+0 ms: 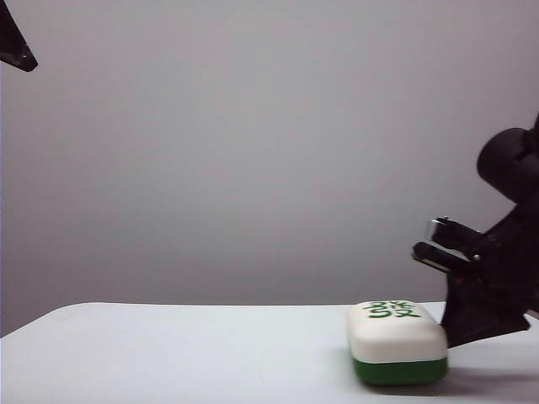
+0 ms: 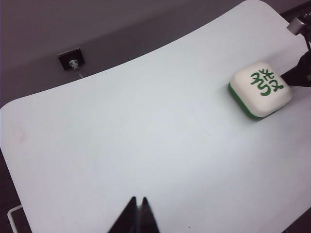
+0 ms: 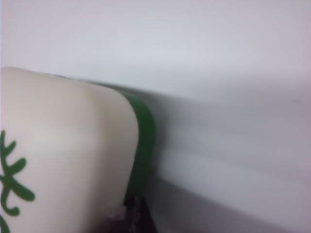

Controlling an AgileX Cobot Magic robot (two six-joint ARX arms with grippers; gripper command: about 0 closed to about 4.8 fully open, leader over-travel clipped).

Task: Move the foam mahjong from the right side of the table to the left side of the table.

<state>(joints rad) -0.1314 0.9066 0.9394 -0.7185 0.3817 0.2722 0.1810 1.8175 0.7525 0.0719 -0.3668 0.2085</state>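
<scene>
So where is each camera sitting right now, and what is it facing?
Exterior view: low at table height, facing the wall; right claw beside the foam mahjong.
Left wrist view: high over the left side, looking across; shut left claw.
Right wrist view: pressed against the block; fingertips barely visible.
Shared: the mahjong appears in all three.
</scene>
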